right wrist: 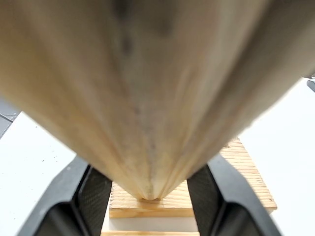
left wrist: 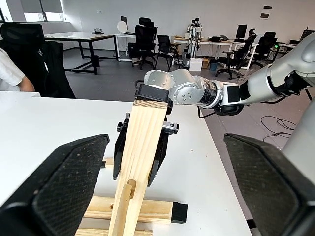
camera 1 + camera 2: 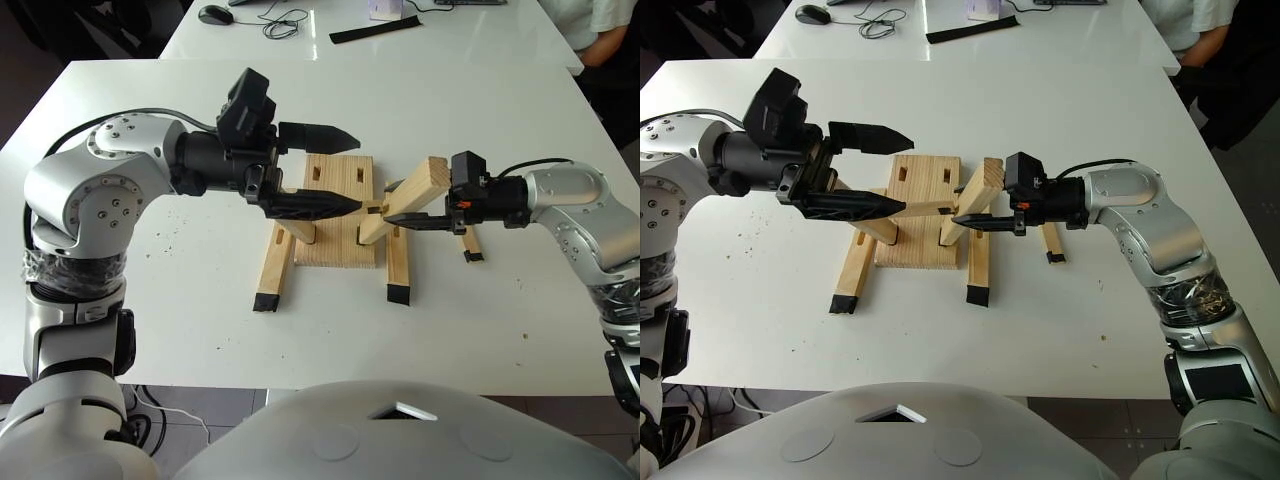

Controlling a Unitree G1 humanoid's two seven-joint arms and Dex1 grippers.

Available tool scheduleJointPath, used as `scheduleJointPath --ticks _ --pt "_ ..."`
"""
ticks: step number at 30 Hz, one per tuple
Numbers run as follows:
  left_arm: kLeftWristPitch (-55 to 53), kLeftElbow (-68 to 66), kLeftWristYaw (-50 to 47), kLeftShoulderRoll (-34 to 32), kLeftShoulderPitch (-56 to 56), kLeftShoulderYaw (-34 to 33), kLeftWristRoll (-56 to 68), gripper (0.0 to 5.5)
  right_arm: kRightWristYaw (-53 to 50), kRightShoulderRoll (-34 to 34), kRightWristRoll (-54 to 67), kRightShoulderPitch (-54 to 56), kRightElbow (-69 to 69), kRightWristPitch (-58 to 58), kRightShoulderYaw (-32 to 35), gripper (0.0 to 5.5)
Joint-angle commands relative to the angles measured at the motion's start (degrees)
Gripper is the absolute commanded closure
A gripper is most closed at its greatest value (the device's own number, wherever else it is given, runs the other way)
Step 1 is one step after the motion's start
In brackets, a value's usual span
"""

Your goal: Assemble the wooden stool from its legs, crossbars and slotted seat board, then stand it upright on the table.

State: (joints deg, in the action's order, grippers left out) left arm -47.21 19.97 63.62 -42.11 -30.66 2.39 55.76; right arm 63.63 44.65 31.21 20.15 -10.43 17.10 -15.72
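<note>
your right gripper (image 3: 402,216) clamps a tilted leg (image 3: 424,186) at the seat board (image 3: 335,245)'s right edge; your left gripper (image 3: 356,172) gapes over it.

My table (image 3: 480,320) is white, glossy and smooth, bright with reflected light. The seat board (image 3: 336,246) is pale bare wood, matt, with plain grain. The leg (image 2: 140,147) in my right gripper (image 3: 396,206) is the same raw wood, planed smooth. The lying leg (image 3: 276,262) ends in a matt black cap (image 3: 266,301). My left gripper (image 3: 356,170) is black matt plastic, its pads (image 2: 64,189) grainy and rough. My arm shells (image 3: 100,190) are smooth silver with a satin sheen.
</note>
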Motion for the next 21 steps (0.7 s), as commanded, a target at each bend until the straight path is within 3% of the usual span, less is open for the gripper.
scheduleJointPath --ticks 1,10,21 --pt "-1.4 1.1 0.9 -0.2 1.0 1.9 -1.0 1.16 -0.9 0.8 -6.7 -2.4 2.7 3.0 -2.8 3.47" --pt "-1.9 -0.1 0.6 1.1 -1.0 2.1 -1.6 1.16 -1.2 0.6 -6.6 -2.0 2.3 3.8 -2.9 3.47" --pt "-7.3 -2.9 -3.1 3.3 -7.7 -5.2 6.7 1.16 -1.1 1.6 -6.5 -4.5 0.0 3.8 -2.8 3.47"
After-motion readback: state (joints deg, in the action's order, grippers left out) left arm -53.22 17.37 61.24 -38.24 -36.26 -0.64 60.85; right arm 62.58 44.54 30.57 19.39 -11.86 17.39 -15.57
